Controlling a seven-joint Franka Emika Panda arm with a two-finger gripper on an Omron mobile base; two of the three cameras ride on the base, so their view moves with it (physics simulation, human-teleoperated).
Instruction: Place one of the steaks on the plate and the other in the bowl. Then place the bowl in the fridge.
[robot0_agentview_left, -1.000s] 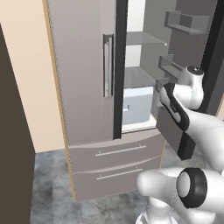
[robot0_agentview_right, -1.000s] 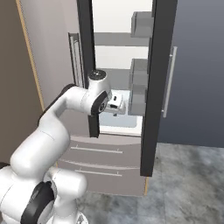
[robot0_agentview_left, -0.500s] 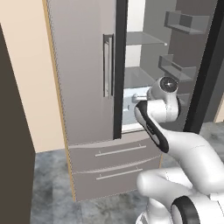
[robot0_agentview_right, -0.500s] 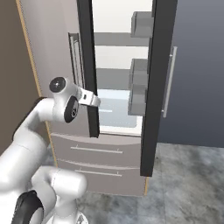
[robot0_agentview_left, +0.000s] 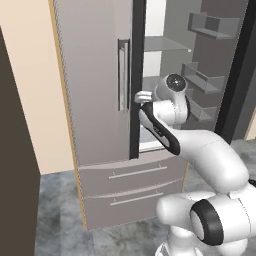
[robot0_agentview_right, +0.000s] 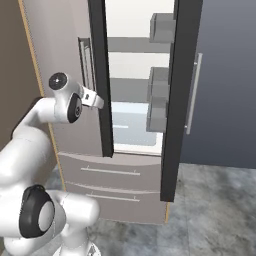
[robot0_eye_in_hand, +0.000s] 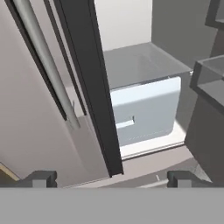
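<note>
Swinging left to the closed door's edge, the arm holds its spread gripper before one fridge with two drawers.

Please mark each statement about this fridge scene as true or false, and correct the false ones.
1. The right door of the fridge stands open. True.
2. The hand is shut on the left door's handle. False: its fingers stand wide apart and hold nothing.
3. Both drawers below are closed. True.
4. A bowl sits on the shelf inside. False: no bowl can be seen on the shelf; below it is a pale bin.
5. The left door is closed. True.
</note>
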